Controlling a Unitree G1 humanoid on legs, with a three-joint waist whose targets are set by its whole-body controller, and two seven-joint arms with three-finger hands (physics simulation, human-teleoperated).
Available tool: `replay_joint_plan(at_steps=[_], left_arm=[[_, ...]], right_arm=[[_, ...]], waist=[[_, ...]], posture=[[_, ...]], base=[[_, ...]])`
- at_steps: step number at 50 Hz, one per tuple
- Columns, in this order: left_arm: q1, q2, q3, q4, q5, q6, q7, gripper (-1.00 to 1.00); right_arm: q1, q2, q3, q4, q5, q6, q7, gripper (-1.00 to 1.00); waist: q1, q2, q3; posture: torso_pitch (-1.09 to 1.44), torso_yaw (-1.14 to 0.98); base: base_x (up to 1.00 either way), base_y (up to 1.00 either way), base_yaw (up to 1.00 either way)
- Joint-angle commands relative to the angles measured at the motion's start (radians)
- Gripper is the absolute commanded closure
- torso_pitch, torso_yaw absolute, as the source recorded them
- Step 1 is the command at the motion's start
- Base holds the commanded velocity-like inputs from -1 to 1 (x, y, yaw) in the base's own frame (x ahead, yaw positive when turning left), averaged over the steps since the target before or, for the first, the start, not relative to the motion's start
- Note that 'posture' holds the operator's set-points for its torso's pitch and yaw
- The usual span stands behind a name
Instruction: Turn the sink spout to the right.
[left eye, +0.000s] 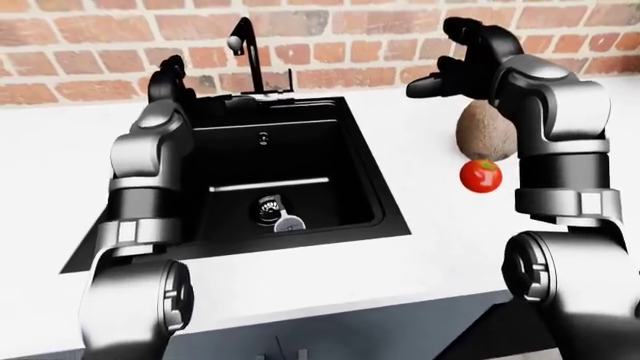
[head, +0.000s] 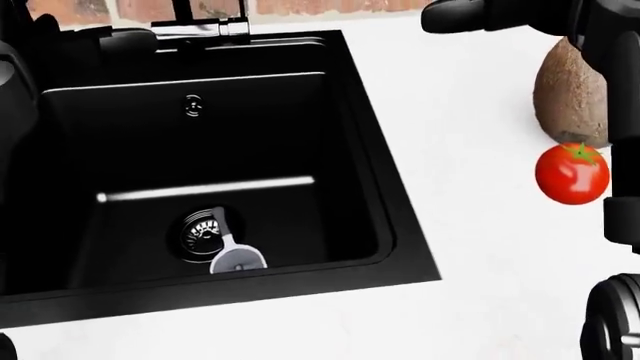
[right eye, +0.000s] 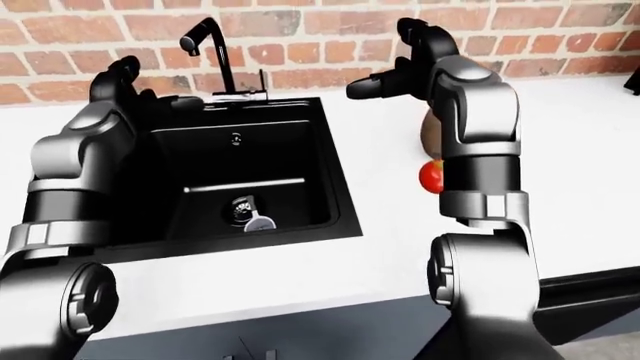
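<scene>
Spout (left eye: 241, 46) not yet touched, task barely begun. Right hand (left eye: 462, 61) raised nearby w/ fingers spread, empty; left hand (left eye: 168, 82) fingers: couldn't tell.

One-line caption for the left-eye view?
Both open hands, left and right, raised beside the black sink's spout; tomato on counter.

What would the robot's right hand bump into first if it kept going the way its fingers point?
Probably the faucet spout: the right hand points toward the view's left at it, nothing between, though depth is unclear.
</scene>
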Motion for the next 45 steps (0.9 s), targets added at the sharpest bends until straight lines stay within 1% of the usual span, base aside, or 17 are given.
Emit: replay_joint_plan(at_steps=[1,5,7,9,10,11,12,17,20,22,23,24,27,28,30,38,45], left_arm=[[-0.058,0.011,0.004,-0.004,0.003,-0.016,0.004,-1.0],[-0.117,0.006,0.001,0.096,0.028,-0.055,0.045,-1.0],[-0.148,0.011,0.003,0.166,0.031,-0.096,0.037,-1.0],[-0.185,0.014,0.0,0.26,0.044,-0.163,0.044,-1.0],[-0.202,0.008,0.019,0.301,0.021,-0.202,0.034,-1.0],[-0.221,0.02,-0.011,0.341,0.06,-0.228,0.044,-1.0],[-0.243,0.023,-0.005,0.381,0.059,-0.245,0.041,-1.0],[-0.325,0.033,0.015,0.492,0.052,-0.276,0.043,-1.0],[-0.346,0.031,0.012,0.533,0.058,-0.291,0.056,-1.0],[-0.35,0.025,0.021,0.551,0.05,-0.309,0.06,-1.0],[-0.339,0.015,0.007,0.558,0.067,-0.361,0.06,-1.0],[-0.329,0.003,0.012,0.567,0.067,-0.413,0.069,-1.0],[-0.318,-0.013,0.016,0.589,0.064,-0.46,0.062,-1.0],[-0.315,-0.024,0.039,0.594,0.042,-0.499,0.079,-1.0],[-0.312,-0.031,0.027,0.603,0.05,-0.514,0.086,-1.0],[-0.307,-0.057,0.016,0.622,0.067,-0.512,0.1,-1.0],[-0.329,-0.056,0.015,0.611,0.069,-0.482,0.101,-1.0]], right_arm=[[-0.038,-0.011,-0.008,-0.035,0.001,-0.029,-0.002,-1.0],[-0.038,-0.01,-0.007,-0.039,0.001,-0.027,-0.002,-1.0],[-0.037,-0.01,-0.008,-0.04,0.001,-0.027,-0.001,-1.0],[-0.032,-0.01,-0.008,-0.048,0.001,-0.023,0.0,-1.0],[-0.032,-0.009,-0.006,-0.049,0.0,-0.022,0.001,-1.0],[-0.036,-0.01,-0.006,-0.043,0.0,-0.024,0.003,-1.0],[-0.036,-0.009,-0.005,-0.04,-0.001,-0.027,0.004,-1.0],[-0.047,-0.005,-0.002,-0.021,-0.005,-0.036,0.007,-1.0],[-0.05,-0.006,-0.002,-0.02,-0.007,-0.035,0.008,-1.0],[-0.05,-0.007,-0.003,-0.021,-0.007,-0.035,0.009,-1.0],[-0.023,0.0,-0.005,-0.031,-0.007,-0.051,0.006,-1.0],[-0.041,-0.005,-0.004,-0.021,-0.007,-0.042,0.009,-1.0],[-0.052,-0.007,-0.002,-0.012,-0.01,-0.038,0.011,-1.0],[-0.056,-0.007,-0.001,-0.011,-0.011,-0.037,0.011,-1.0],[-0.063,-0.005,0.002,-0.009,-0.014,-0.034,0.011,-1.0],[-0.071,-0.007,0.001,-0.009,-0.02,-0.027,0.017,-1.0],[-0.073,-0.003,0.001,-0.001,-0.022,-0.033,0.017,-1.0]], waist=[[-0.001,0.002,-0.028],[0.001,0.0,-0.034],[0.002,-0.002,-0.036],[0.003,-0.003,-0.037],[0.003,-0.004,-0.038],[0.004,-0.005,-0.038],[0.004,-0.005,-0.039],[0.003,-0.005,-0.042],[0.003,-0.005,-0.042],[0.003,-0.005,-0.042],[0.004,-0.005,-0.042],[0.004,-0.005,-0.041],[0.005,-0.005,-0.045],[0.005,-0.005,-0.046],[0.004,-0.005,-0.046],[0.001,-0.008,-0.045],[0.0,-0.007,-0.042]], posture=[[-0.12,0.0],[-0.12,0.0],[-0.12,0.0],[-0.12,0.0],[-0.12,0.0],[-0.12,0.0],[-0.12,0.0],[-0.12,0.0],[-0.12,0.0],[-0.12,0.0],[-0.12,0.0],[-0.12,0.0],[-0.12,0.0],[-0.12,0.0],[-0.12,0.0],[-0.12,0.0],[-0.12,0.0]], base=[[0.0,0.0,0.0],[0.0,0.0,0.0],[0.0,0.0,0.0],[0.0,0.0,0.0],[0.0,0.0,0.0],[0.0,0.0,0.0],[0.0,0.0,0.0],[0.0,0.0,0.0],[0.0,0.0,0.0],[0.0,0.0,0.0],[0.0,0.0,0.0],[0.0,0.0,0.0],[0.0,0.0,0.0],[0.0,0.0,0.0],[0.0,0.0,0.0],[0.0,0.0,0.0],[0.0,0.0,0.0]])
